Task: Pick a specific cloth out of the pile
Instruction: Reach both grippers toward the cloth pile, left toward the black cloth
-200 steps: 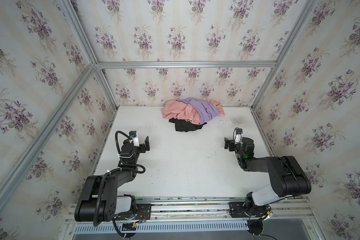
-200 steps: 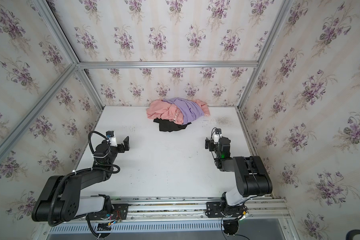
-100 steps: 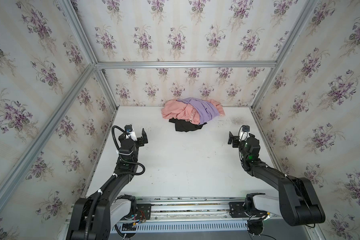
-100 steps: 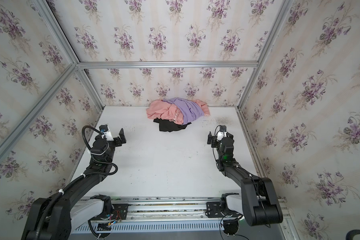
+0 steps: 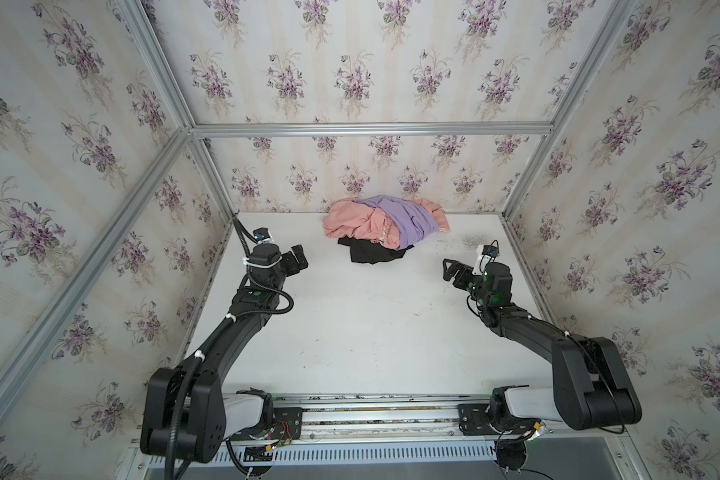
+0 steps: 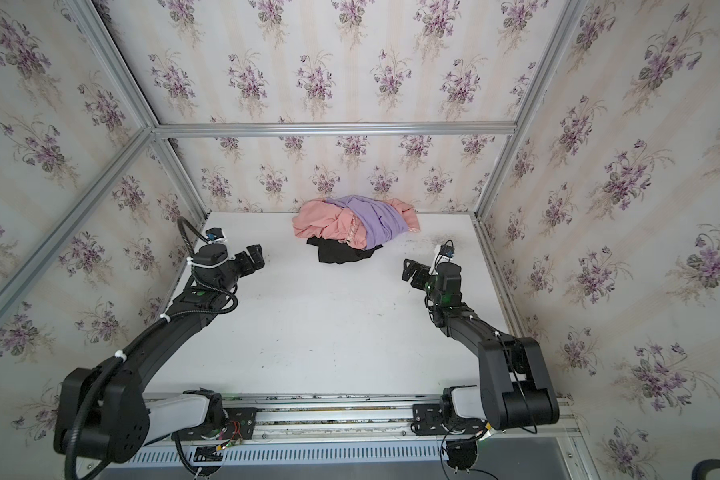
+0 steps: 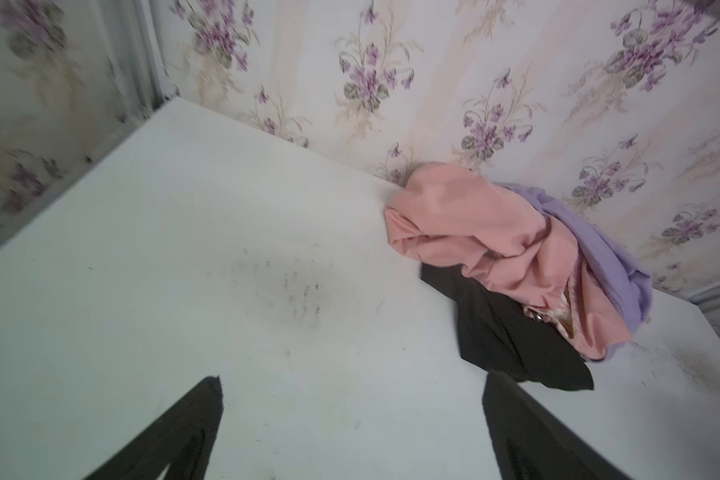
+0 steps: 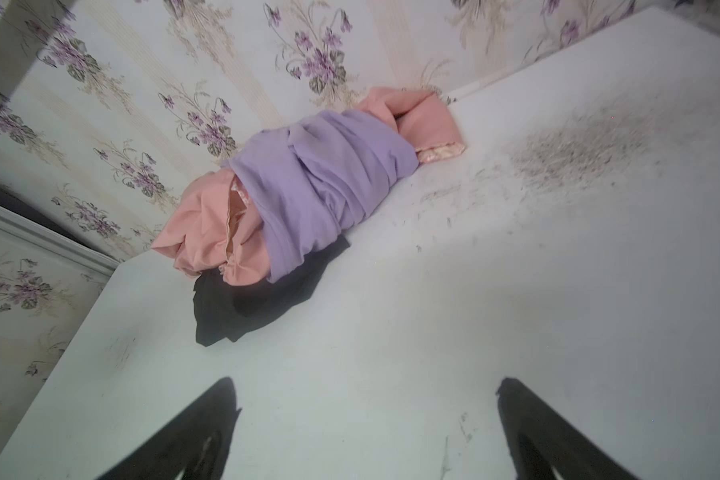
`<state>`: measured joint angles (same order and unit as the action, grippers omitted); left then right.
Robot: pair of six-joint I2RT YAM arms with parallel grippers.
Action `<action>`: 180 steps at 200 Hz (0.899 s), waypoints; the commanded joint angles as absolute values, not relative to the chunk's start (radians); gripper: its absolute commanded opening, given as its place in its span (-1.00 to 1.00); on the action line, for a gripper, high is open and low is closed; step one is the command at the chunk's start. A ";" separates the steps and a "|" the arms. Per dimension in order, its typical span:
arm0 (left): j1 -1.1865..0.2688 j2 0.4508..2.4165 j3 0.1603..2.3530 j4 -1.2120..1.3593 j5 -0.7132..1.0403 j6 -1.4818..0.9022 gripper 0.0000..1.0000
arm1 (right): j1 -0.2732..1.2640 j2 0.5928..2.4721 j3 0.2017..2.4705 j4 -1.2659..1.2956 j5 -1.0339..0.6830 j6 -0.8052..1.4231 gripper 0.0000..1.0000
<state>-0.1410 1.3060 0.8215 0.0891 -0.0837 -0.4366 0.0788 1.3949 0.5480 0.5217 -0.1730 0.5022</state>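
Note:
The pile (image 5: 385,224) lies at the back middle of the white table (image 5: 371,332), against the rear wall. The cloth (image 5: 370,254), plain black, sticks out from under the pile's front edge in both top views (image 6: 341,254). A salmon-pink cloth (image 5: 352,222) and a lavender cloth (image 5: 410,220) lie over it. My left gripper (image 5: 299,259) is open and empty, left of the pile and apart from it. My right gripper (image 5: 449,271) is open and empty on the right. Both wrist views show the cloth (image 7: 512,336) (image 8: 246,307) beyond spread jaws (image 7: 355,376) (image 8: 366,380).
Floral-papered walls with aluminium posts (image 5: 208,174) close in the table on three sides. Dark scuff marks (image 5: 472,240) spot the table right of the pile. The arms' base rail (image 5: 371,415) runs along the front edge.
Both arms have unfolded and reached forward, carrying the grippers farther back toward the pile. Both grippers stayed open. The pile has not moved.

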 commanded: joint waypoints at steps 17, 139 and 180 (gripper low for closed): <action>-0.208 1.443 0.926 0.030 0.112 -0.566 1.00 | 0.174 1.490 0.626 0.496 -0.208 0.495 1.00; -0.341 1.920 1.352 0.019 0.380 -0.726 0.38 | 0.285 1.648 0.784 0.431 -0.215 0.486 1.00; -0.353 2.038 1.466 0.020 0.397 -0.764 0.22 | 0.287 1.643 0.801 0.415 -0.221 0.479 1.00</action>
<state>-0.3477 1.9926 1.4162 0.0124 0.3679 -0.7261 0.2844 1.6459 0.7826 0.4053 -0.2115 0.4747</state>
